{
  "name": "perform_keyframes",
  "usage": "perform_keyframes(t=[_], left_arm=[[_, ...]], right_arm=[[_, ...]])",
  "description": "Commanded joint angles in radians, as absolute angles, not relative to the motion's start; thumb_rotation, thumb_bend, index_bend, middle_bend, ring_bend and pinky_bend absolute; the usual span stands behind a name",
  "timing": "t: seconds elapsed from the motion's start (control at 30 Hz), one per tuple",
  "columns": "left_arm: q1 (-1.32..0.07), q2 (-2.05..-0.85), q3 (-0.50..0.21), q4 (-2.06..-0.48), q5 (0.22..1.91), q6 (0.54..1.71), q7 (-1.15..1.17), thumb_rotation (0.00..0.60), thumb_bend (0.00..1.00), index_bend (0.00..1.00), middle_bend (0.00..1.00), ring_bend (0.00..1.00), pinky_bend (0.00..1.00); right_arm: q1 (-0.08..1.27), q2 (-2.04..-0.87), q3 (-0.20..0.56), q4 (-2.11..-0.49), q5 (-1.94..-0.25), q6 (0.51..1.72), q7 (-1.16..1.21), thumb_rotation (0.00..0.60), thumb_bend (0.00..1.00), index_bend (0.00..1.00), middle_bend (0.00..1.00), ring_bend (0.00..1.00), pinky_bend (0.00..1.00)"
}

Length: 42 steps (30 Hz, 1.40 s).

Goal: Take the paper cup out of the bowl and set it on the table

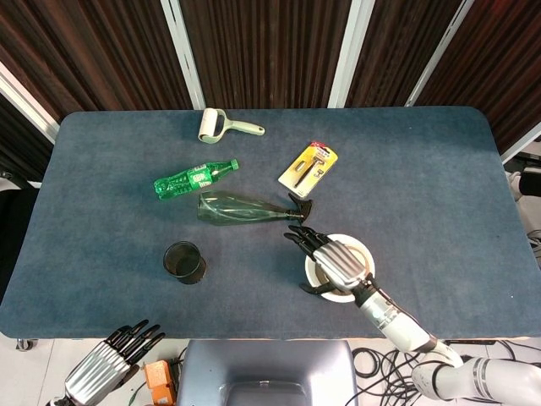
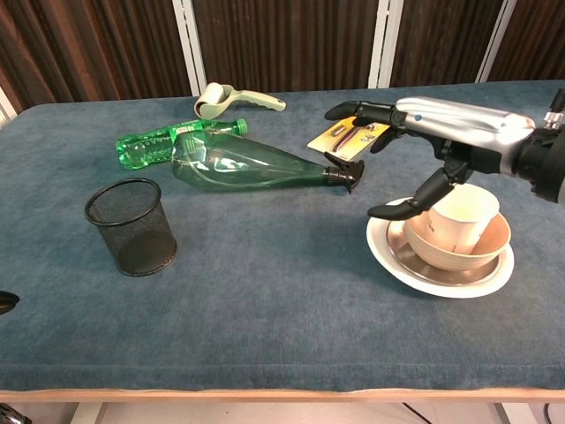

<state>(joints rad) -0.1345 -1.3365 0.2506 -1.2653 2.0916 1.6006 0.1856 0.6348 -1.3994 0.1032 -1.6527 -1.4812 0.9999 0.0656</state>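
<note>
While right hand (image 2: 450, 124) hovers spread, paper cup (image 2: 461, 213) sits beneath fingers (image 2: 353, 111), ungrasped.

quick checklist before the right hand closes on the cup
1. Cup in bowl, upright: ok.
2. Right hand open, fingers spread: ok.
3. Hand around the cup: not ok; it hovers over it, thumb low at the cup's left side, no contact seen.
4. Bowl seated on plate: ok.
5. Bare table left of the plate for set-down: ok.
6. Left hand below the table edge, away from the work: ok.
</note>
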Motion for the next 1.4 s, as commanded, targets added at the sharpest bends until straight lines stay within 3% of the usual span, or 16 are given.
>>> perform_keyframes(t=[0.03, 0.2, 0.57, 1.03, 1.4], left_arm=[[-0.131, -1.332, 0.251, -1.267, 2.086, 1.606, 0.183, 0.600, 0.33, 0.01, 0.12, 0.12, 0.33], [-0.116, -1.312, 0.241, -1.280, 2.062, 1.640, 0.172, 0.600, 0.32, 0.01, 0.13, 0.12, 0.34], [-0.024, -1.164, 0.177, -1.468, 1.809, 1.680, 0.114, 0.600, 0.33, 0.03, 0.15, 0.16, 0.35], [0.046, -1.072, 0.098, -1.516, 1.606, 1.722, -0.144, 0.600, 0.33, 0.05, 0.19, 0.18, 0.36], [0.065, -1.059, 0.068, -1.507, 1.575, 1.713, -0.218, 0.600, 0.33, 0.05, 0.19, 0.18, 0.36]], right_arm=[[0.630, -1.387, 0.092, -1.662, -1.482, 1.000, 0.051, 0.600, 0.16, 0.01, 0.00, 0.00, 0.19], [0.616, -1.367, 0.077, -1.670, -1.474, 1.011, -0.004, 0.600, 0.16, 0.01, 0.00, 0.00, 0.19], [0.570, -1.312, 0.039, -1.692, -1.462, 1.043, -0.081, 0.600, 0.16, 0.02, 0.00, 0.00, 0.19], [0.521, -1.289, 0.007, -1.656, -1.480, 1.085, -0.107, 0.600, 0.16, 0.04, 0.00, 0.00, 0.19], [0.508, -1.297, 0.015, -1.618, -1.467, 1.087, -0.108, 0.600, 0.16, 0.08, 0.02, 0.05, 0.19]])
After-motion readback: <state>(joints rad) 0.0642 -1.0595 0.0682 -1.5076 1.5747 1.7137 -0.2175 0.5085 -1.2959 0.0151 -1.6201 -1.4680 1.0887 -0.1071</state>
